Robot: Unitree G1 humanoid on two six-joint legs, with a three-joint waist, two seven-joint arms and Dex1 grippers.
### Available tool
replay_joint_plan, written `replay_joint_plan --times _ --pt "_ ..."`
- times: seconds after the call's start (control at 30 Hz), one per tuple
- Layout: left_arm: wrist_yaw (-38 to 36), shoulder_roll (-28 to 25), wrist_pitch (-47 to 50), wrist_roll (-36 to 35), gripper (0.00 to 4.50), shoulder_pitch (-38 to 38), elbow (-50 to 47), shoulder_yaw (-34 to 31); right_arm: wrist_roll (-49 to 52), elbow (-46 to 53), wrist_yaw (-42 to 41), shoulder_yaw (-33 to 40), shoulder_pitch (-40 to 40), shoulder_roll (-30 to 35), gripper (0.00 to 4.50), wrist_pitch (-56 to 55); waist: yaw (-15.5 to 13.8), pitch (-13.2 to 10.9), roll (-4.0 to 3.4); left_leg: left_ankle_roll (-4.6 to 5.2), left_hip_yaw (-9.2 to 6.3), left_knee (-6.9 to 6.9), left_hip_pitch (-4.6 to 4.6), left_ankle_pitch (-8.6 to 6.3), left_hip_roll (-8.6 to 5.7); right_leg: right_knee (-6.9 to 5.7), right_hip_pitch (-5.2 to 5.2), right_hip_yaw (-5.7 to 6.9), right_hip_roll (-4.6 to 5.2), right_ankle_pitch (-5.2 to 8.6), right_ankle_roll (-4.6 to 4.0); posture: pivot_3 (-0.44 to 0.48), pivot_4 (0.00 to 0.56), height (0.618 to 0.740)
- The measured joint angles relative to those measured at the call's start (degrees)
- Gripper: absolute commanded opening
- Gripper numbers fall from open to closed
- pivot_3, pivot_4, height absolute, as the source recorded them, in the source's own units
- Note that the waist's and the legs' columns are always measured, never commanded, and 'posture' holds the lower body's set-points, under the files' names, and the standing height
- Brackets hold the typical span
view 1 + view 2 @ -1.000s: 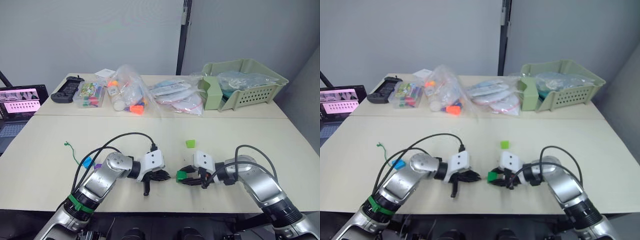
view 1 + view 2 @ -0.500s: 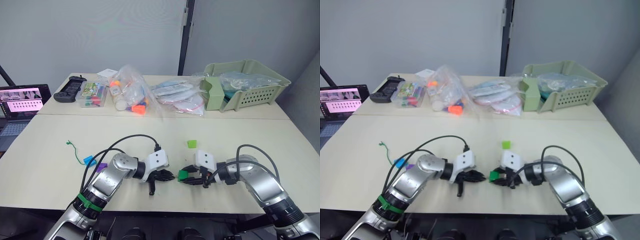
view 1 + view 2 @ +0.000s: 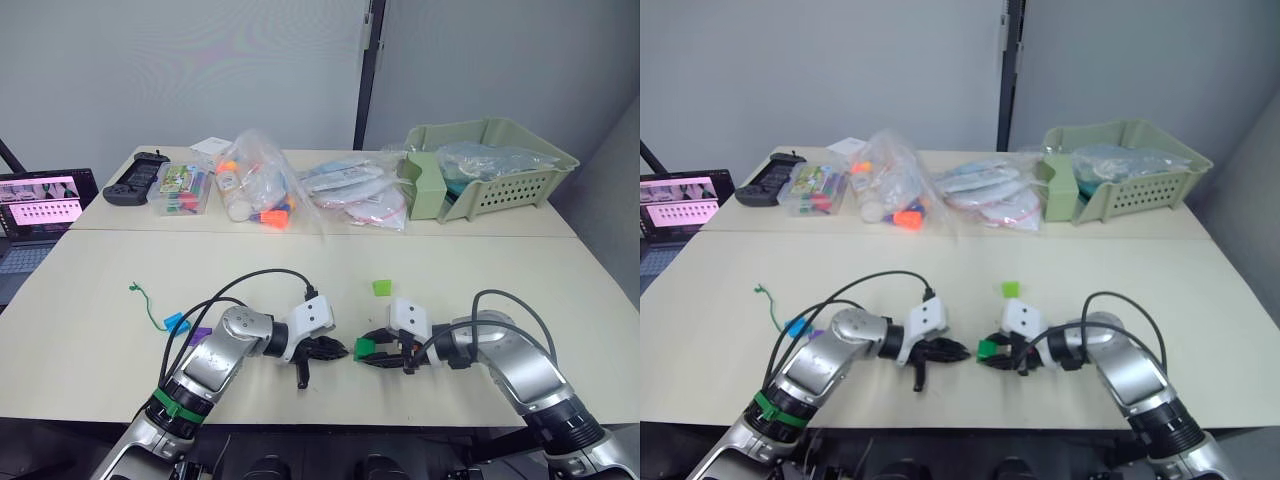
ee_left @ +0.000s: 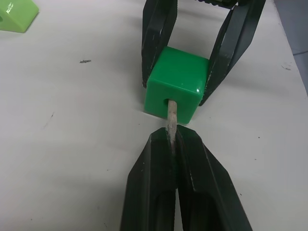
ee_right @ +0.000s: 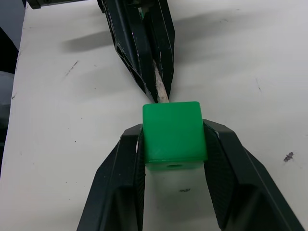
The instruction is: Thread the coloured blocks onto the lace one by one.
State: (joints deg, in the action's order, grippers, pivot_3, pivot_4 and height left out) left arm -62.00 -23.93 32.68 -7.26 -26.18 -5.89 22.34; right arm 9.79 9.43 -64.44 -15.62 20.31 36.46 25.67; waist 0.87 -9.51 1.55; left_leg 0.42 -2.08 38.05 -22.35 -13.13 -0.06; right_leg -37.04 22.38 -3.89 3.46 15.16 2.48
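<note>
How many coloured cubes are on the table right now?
4: a dark green plastic cube in the right gripper; a light green one behind it; a blue and a purple one beside the left arm. Another may be hidden.

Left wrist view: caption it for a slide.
Left claw feeds the lace tip into the hole of the dark green block gripped by the right claw.
</note>
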Motion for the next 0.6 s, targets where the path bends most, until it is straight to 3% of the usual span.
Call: replay_joint_plan --times 0.6 --pt "-2.3 0.8 -1.3 -0.2 0.00 -0.2 2.0 -1.6 -0.1 0.2 -0.2 0.5 -0.8 0.6 1.16 -0.4 0.0 0.0 0.00 0.00 0.01 -0.05 -0.01 0.00 0.00 0.05 0.00 0.00 0.01 0.00 0.00 0.000 0.150 0.740"
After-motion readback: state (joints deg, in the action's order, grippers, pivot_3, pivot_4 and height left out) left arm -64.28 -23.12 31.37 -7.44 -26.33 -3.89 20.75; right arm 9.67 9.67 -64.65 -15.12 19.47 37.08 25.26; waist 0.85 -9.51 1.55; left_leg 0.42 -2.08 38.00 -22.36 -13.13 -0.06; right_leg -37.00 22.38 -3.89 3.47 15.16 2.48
